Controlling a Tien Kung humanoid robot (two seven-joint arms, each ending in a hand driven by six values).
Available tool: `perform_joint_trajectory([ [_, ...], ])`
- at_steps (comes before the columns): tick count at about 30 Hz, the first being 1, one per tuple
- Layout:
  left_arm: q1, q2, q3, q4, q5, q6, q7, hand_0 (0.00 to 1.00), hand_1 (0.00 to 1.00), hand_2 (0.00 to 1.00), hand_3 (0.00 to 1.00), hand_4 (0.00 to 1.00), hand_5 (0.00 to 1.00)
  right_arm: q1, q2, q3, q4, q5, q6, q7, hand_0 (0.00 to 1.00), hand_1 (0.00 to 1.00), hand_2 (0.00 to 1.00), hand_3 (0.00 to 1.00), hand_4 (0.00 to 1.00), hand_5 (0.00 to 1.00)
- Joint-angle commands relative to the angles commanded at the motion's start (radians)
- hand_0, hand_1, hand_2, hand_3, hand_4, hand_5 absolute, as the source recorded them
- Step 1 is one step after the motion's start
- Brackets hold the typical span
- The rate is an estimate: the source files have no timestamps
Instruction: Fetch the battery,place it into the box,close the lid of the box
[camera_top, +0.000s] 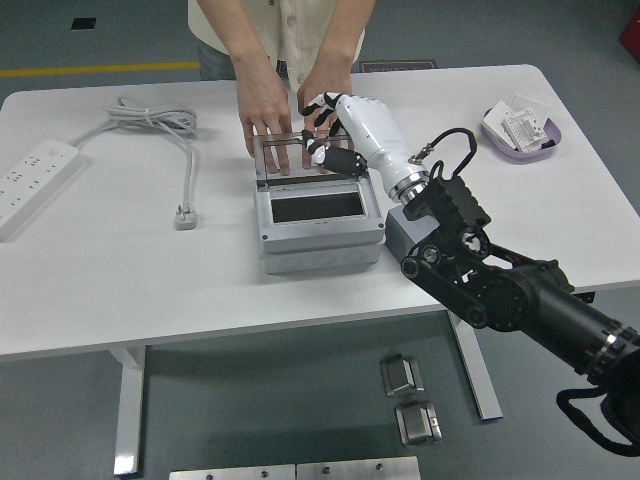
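The grey box (318, 238) stands at the table's middle, its clear framed lid (290, 152) tilted up at the back. The box's inside (310, 208) looks dark; no battery shows in it. My right hand (328, 132) is white with black fingertips and reaches over the lid's right part. Its fingers curl over the lid's top edge and its thumb (338, 159) is on the front. A person at the far side rests the left-hand hand (262, 110) and the right-hand hand (318, 92) on the lid from behind. My left arm is out of view.
A white power strip (35, 178) lies at the far left, with its cable and plug (185, 214) beside it. A purple tray (520, 135) with white packets sits at the back right. A grey block (402, 236) stands against the box's right side.
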Motion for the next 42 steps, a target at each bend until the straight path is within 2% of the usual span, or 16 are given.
perform_joint_trajectory([
  [6,-0.007,0.004,-0.003,0.0,0.007,-0.007,0.006,0.72,0.799,0.824,0.932,0.952,0.734,0.058,-0.029,0.031,-0.092,0.055,0.049,0.026,0.454,0.399,0.532,0.612,0.599,0.351],
  [11,-0.011,0.006,-0.004,0.0,0.012,-0.011,0.007,0.72,0.799,0.824,0.932,0.952,0.734,0.083,-0.031,0.046,-0.157,0.097,0.077,0.038,0.454,0.399,0.532,0.612,0.599,0.351],
  [12,-0.011,0.006,-0.005,0.0,0.013,-0.012,0.007,0.72,0.799,0.824,0.932,0.952,0.734,0.086,-0.029,0.048,-0.169,0.106,0.078,0.042,0.479,0.403,0.534,0.605,0.748,0.552],
  [17,-0.018,0.01,-0.01,0.0,0.021,-0.019,0.012,0.72,0.799,0.824,0.932,0.952,0.734,0.096,-0.013,0.041,-0.231,0.146,0.075,0.064,0.479,0.403,0.534,0.605,0.748,0.552],
  [18,-0.019,0.011,-0.011,0.0,0.023,-0.021,0.012,0.721,0.8,0.824,0.933,0.954,0.738,0.098,-0.01,0.036,-0.244,0.153,0.076,0.067,0.634,0.499,0.572,0.633,0.972,0.845],
  [23,-0.023,0.014,-0.012,0.0,0.026,-0.025,0.015,0.721,0.8,0.824,0.933,0.954,0.738,0.108,0.007,0.011,-0.29,0.179,0.077,0.075,0.634,0.499,0.572,0.633,0.972,0.845],
  [24,-0.023,0.014,-0.012,0.0,0.026,-0.025,0.016,0.72,0.8,0.825,0.933,0.95,0.741,0.11,0.011,0.005,-0.295,0.181,0.078,0.075,0.667,0.517,0.569,0.615,0.998,0.904],
  [27,-0.023,0.015,-0.011,0.0,0.025,-0.025,0.019,0.72,0.8,0.825,0.933,0.95,0.741,0.112,0.021,-0.005,-0.302,0.187,0.078,0.075,0.667,0.517,0.569,0.615,0.998,0.904],
  [29,-0.023,0.016,-0.011,0.0,0.025,-0.025,0.02,0.72,0.8,0.825,0.933,0.95,0.741,0.112,0.027,-0.009,-0.304,0.189,0.075,0.075,0.667,0.517,0.569,0.615,0.998,0.904],
  [30,-0.023,0.016,-0.011,0.0,0.025,-0.024,0.021,0.72,0.801,0.826,0.935,0.951,0.745,0.112,0.03,-0.012,-0.304,0.19,0.074,0.076,0.678,0.522,0.569,0.615,0.998,0.946],
  [35,-0.024,0.015,-0.01,0.0,0.024,-0.024,0.02,0.72,0.801,0.826,0.935,0.951,0.745,0.104,0.043,-0.031,-0.297,0.195,0.068,0.078,0.678,0.522,0.569,0.615,0.998,0.946],
  [36,-0.024,0.014,-0.01,0.0,0.024,-0.024,0.02,0.72,0.8,0.825,0.934,0.952,0.749,0.103,0.045,-0.035,-0.295,0.196,0.068,0.078,0.71,0.523,0.57,0.618,0.998,0.998],
  [42,-0.023,0.012,-0.01,0.0,0.026,-0.024,0.019,0.722,0.801,0.828,0.935,0.957,0.761,0.087,0.057,-0.062,-0.279,0.201,0.065,0.081,0.716,0.531,0.577,0.62,0.998,0.998],
])
